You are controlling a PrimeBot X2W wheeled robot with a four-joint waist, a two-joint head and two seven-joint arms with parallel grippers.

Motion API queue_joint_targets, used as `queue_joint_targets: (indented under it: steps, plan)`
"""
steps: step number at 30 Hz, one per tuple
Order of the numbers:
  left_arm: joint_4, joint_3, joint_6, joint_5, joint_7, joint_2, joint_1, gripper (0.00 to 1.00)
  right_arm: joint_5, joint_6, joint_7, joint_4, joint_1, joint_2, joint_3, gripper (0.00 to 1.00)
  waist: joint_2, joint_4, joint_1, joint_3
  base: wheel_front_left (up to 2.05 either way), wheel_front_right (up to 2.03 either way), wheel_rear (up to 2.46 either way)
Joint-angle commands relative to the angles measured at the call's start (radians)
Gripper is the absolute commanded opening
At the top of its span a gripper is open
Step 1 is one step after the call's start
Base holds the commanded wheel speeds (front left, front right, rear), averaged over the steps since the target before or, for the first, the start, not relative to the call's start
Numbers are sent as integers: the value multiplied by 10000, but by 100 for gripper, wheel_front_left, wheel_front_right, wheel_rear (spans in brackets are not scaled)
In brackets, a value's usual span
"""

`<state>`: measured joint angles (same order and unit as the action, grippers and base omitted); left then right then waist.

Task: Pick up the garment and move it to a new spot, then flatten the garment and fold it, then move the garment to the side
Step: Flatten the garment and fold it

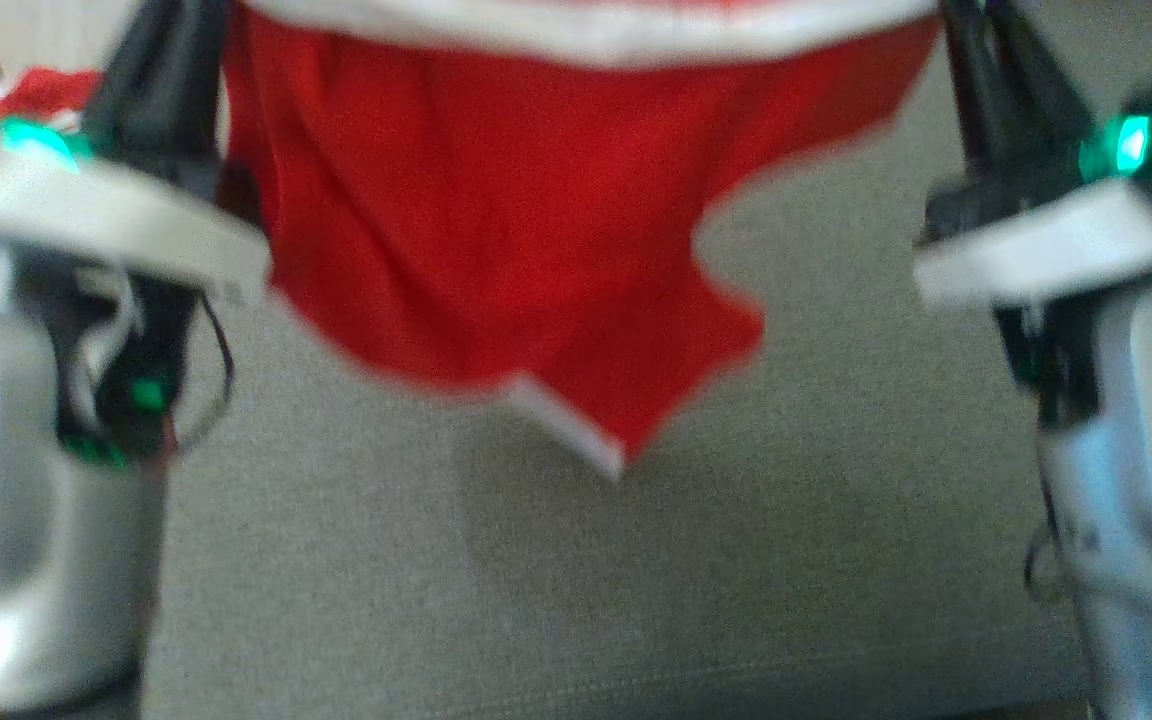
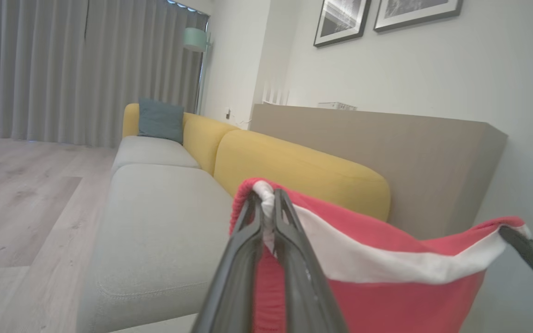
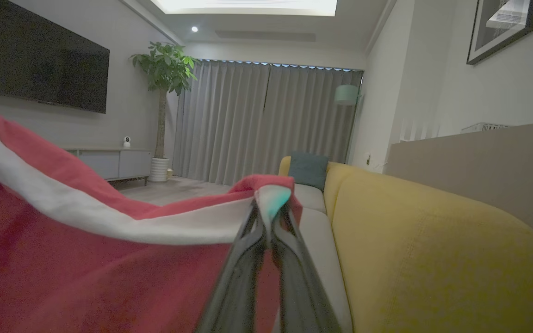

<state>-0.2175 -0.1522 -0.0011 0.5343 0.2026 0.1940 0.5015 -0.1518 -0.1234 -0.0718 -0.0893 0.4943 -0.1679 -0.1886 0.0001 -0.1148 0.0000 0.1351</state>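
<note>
Your left gripper (image 2: 269,198) and right gripper (image 3: 271,210) each pinch tight the garment (image 1: 496,220) at its white band. It hangs stretched between them.

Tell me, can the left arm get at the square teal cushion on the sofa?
Probably not. The left gripper is shut on the white-banded red garment, which the right gripper also holds, and the teal cushion lies at the far end of the grey-seated sofa.

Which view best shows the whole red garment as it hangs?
The head view: the garment hangs spread over the grey seat, lower edge included. The left wrist view shows its white band pinched in the left tool; the right wrist view, the same at the right tool.
</note>
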Motion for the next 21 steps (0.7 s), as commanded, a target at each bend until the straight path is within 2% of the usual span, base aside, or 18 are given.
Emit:
queue_joint_targets:
  steps: [1,4,7,12,17,21]
  plan:
    - [340,465,-86,-25,35,409,1448,0,-33,-73,314,309,1465,211,-190,0,-1,-12,0,839,0,0,0]
    - [1945,461,-203,-372,-229,562,3044,0,242,-73,1049,1968,3265,530,-220,0,-1,-54,0,1491,0,0,0]
    - [3512,505,-144,-739,-887,520,4551,0,709,-73,1962,3671,4917,860,-63,0,-1,-94,0,2027,0,0,0]
    - [5888,352,4,-1415,-1985,489,6357,0,1453,-73,3023,6150,6806,1150,395,0,-1,-155,0,2897,0,0,0]
    - [8060,121,183,-1754,-2770,260,6911,0,882,-73,3299,7965,7210,1172,134,0,-1,-75,0,3601,0,0,0]
    - [9276,77,-105,-1552,-3319,9,6721,0,384,-73,3329,8476,6783,1174,-341,0,-1,-13,0,3904,0,0,0]
